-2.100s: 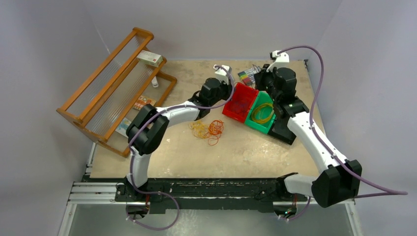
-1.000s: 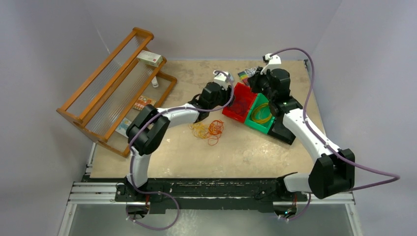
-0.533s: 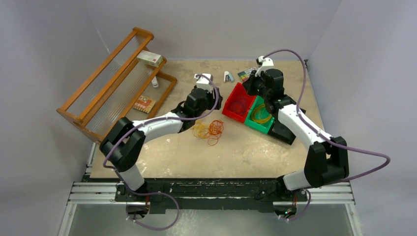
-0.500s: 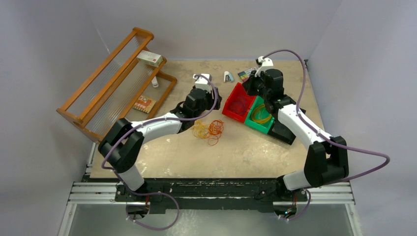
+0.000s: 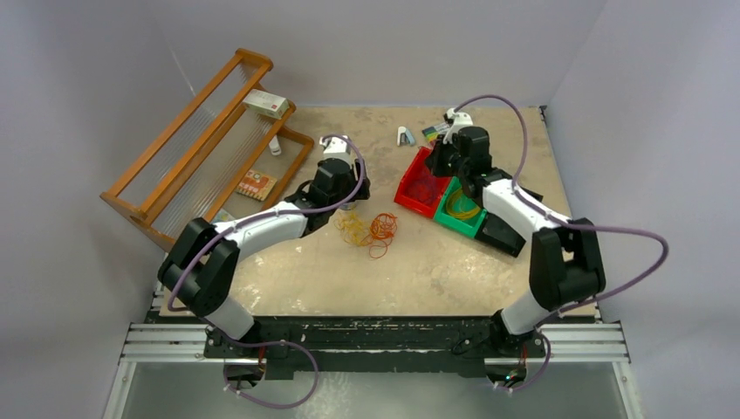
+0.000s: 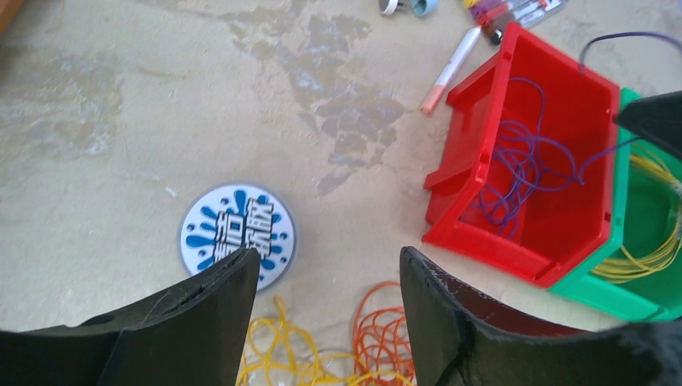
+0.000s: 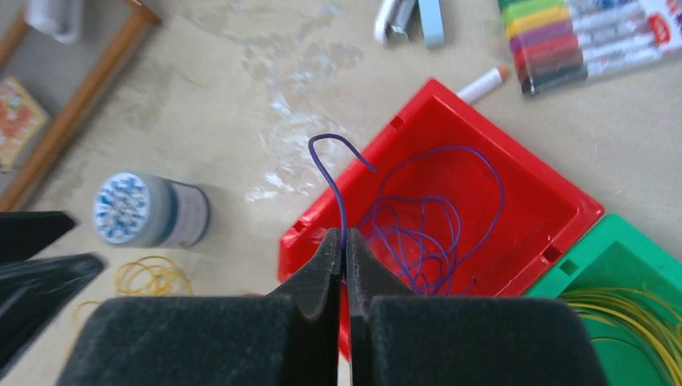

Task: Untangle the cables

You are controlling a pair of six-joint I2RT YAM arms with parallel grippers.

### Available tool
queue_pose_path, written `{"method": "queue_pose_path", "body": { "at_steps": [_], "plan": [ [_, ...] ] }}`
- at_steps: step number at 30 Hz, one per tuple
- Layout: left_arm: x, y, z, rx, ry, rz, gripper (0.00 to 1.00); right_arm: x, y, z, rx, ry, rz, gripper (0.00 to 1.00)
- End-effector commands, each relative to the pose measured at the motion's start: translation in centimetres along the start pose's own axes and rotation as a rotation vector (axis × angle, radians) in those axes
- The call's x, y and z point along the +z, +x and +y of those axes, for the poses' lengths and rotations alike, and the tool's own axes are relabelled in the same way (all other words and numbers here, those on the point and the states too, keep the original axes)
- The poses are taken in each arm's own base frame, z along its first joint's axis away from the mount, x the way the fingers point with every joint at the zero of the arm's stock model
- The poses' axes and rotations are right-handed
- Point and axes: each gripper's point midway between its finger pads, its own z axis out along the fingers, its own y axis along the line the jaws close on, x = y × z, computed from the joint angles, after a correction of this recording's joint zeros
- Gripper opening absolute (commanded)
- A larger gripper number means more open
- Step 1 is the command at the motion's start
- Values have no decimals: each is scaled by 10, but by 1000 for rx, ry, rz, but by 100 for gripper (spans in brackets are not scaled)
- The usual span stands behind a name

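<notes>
A tangle of thin yellow cables (image 5: 353, 230) and orange cables (image 5: 382, 227) lies mid-table. My left gripper (image 6: 330, 253) hangs open just above it, with yellow loops (image 6: 277, 350) and orange loops (image 6: 386, 338) showing between its fingers and nothing held. My right gripper (image 7: 344, 233) is shut on a thin purple cable (image 7: 334, 181) whose free end curls up above the jaws. It hovers over the back part of the red bin (image 7: 523, 209), where more purple loops (image 6: 523, 161) lie. Yellow cables (image 6: 651, 249) fill the green bin (image 5: 461, 206).
A small bottle with a blue-and-white lid (image 6: 237, 233) stands just left of the tangle. A marker (image 6: 450, 68), a marker pack (image 7: 587, 36) and a stapler (image 7: 410, 16) lie behind the bins. A wooden rack (image 5: 209, 157) stands at the far left.
My left arm has swung left from the red bin to above the tangle, and its jaws have widened. My right gripper has shifted left over the red bin, still shut.
</notes>
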Motion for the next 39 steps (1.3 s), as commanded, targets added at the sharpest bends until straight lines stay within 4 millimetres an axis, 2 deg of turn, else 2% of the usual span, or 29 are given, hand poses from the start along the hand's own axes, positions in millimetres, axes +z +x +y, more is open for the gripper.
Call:
{"method": "queue_pose_path", "body": {
  "at_steps": [1,8,14,28,35,39],
  "plan": [
    [-19,-14,4,-18,-20,-30,65,19,-2,-12,-14,51,-2,0],
    [-24,-7,14,3,-48,-13,66,40,21,-27,-15,98,68,0],
    [-25,-3,23,15,-87,1,66,45,24,-37,-31,148,87,4],
    [-25,4,28,21,-107,17,66,31,7,-51,-52,251,62,20],
    [-27,5,30,23,-114,22,67,22,-13,-32,-56,173,7,36],
    [-30,4,31,17,-119,22,72,9,-31,-21,-58,138,-41,42]
  ]
}}
